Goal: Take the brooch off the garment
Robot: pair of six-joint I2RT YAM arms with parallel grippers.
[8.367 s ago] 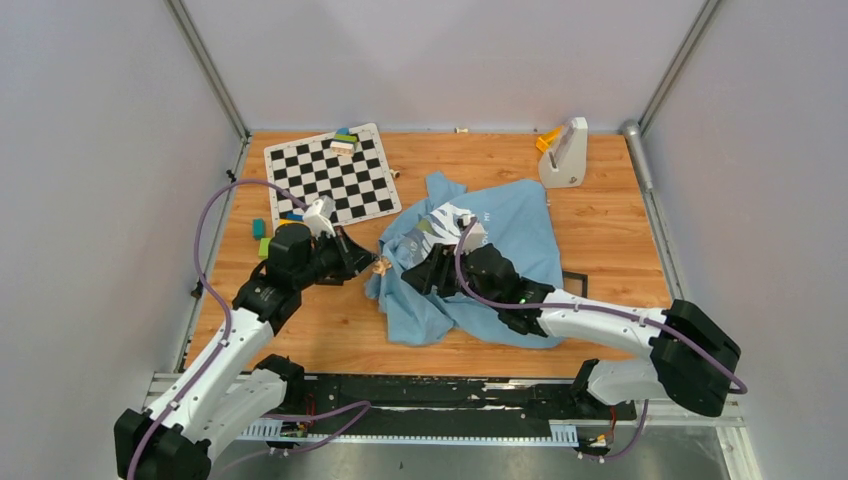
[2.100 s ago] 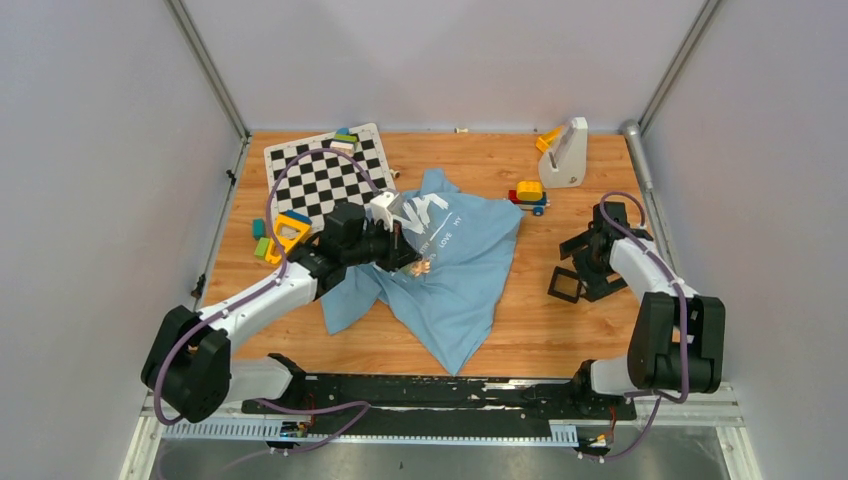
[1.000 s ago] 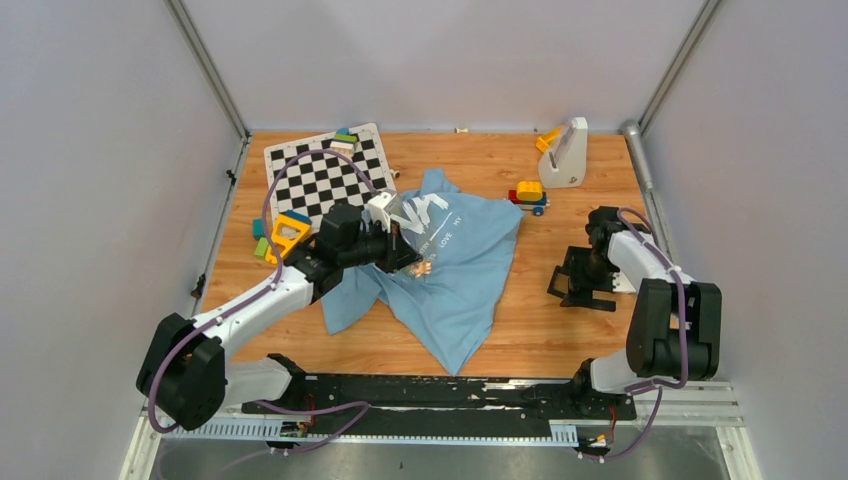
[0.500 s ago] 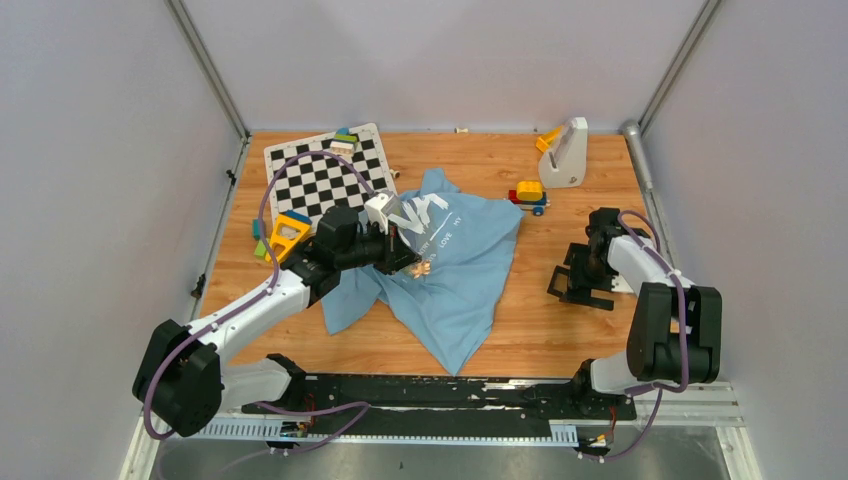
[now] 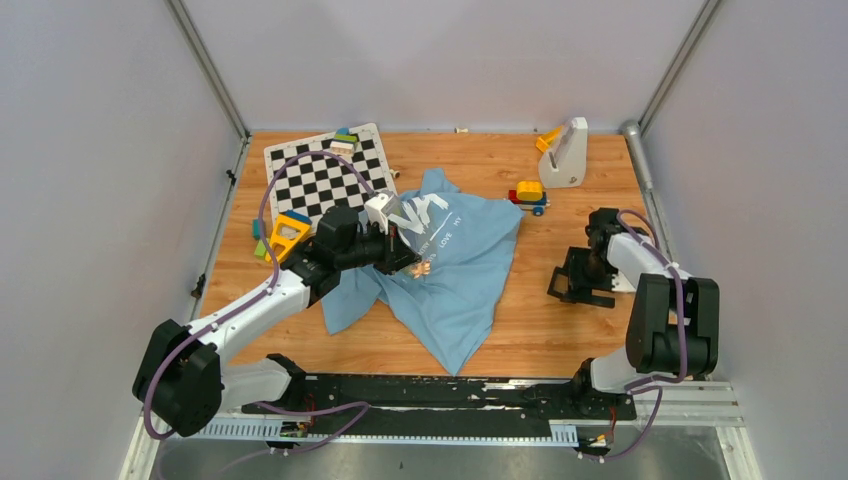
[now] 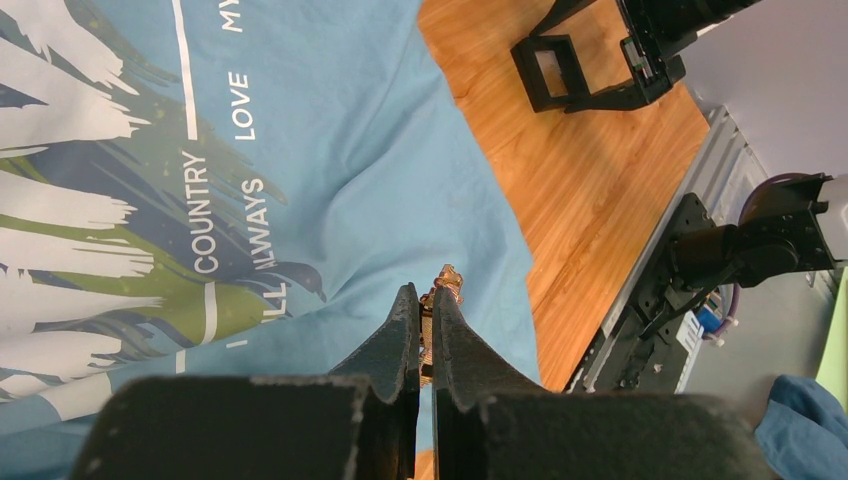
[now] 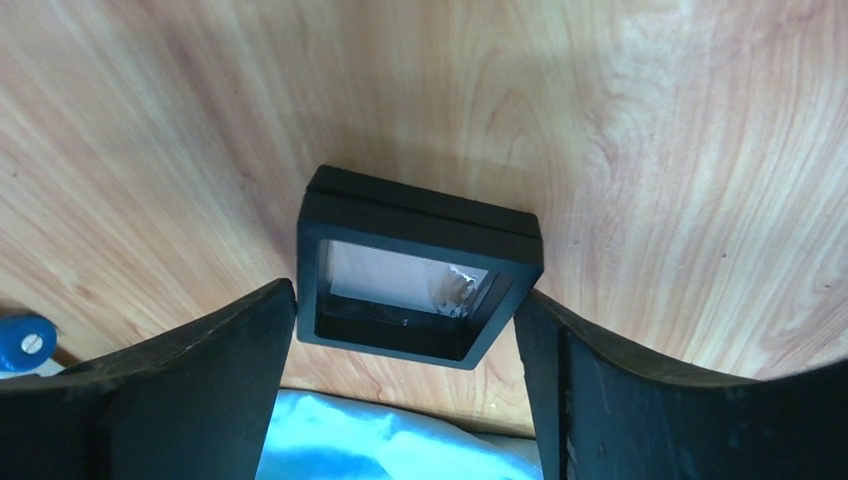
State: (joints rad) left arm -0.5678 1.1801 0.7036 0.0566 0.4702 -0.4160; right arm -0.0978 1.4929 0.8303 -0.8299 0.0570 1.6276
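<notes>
One brooch (image 6: 445, 285) is pinched tight in the left jaws, over the blue shirt (image 5: 470, 285). The right jaws sit wide around a black box (image 7: 420, 280) on the desk (image 5: 560, 340); squeezing or not, I can't tell.

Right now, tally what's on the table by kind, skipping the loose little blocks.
T-shirt: 1
brooch: 1
checkerboard: 1
black display box: 1
toy block stack: 1
white stand: 1
orange triangular frame: 1
Total: 7
</notes>
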